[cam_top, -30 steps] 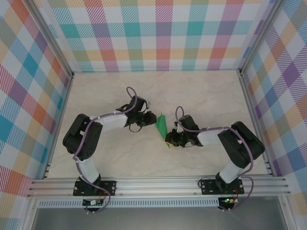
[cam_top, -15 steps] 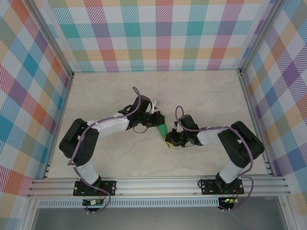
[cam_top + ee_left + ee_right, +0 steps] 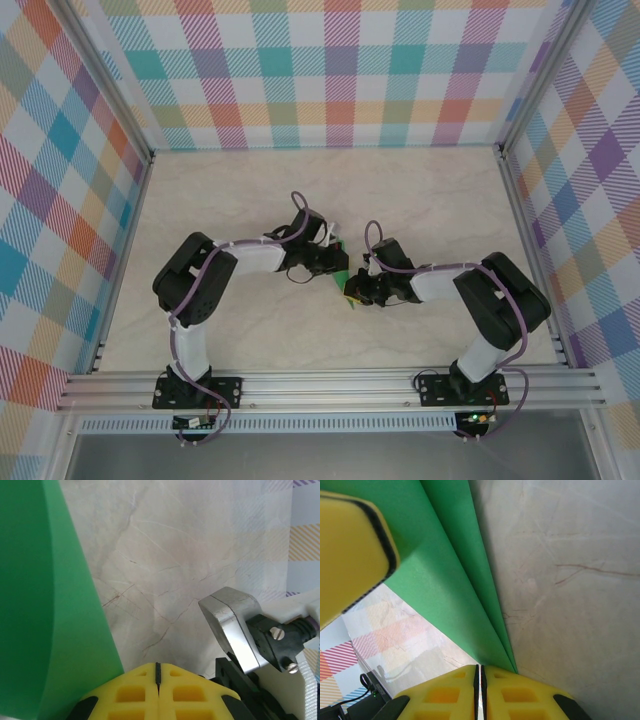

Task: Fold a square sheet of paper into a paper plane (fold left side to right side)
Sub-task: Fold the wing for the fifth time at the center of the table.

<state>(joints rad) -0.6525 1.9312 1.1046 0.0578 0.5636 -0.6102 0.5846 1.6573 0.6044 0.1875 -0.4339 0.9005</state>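
The square sheet of paper is folded into a slim, pointed green paper plane [image 3: 343,277] lying on the marble table between the two arms. My left gripper [image 3: 337,262] is shut and sits over the plane's upper part. In the left wrist view the green paper [image 3: 45,605] lies just left of the shut left gripper [image 3: 158,666], with nothing between its fingers. My right gripper [image 3: 354,291] is shut at the plane's near end. In the right wrist view the folded layers [image 3: 450,575] run under the tips of the right gripper [image 3: 480,667], and a left finger [image 3: 350,550] rests on the paper.
Marble tabletop [image 3: 440,200] inside plaid walls, with an aluminium rail [image 3: 330,385] along the near edge. The right arm's metal wrist part [image 3: 235,625] sits close to the left gripper. Both arms crowd the table's centre.
My left arm has swung right and its gripper has shut, moving from beside the plane onto its upper part. The right gripper has stayed at the plane's near end.
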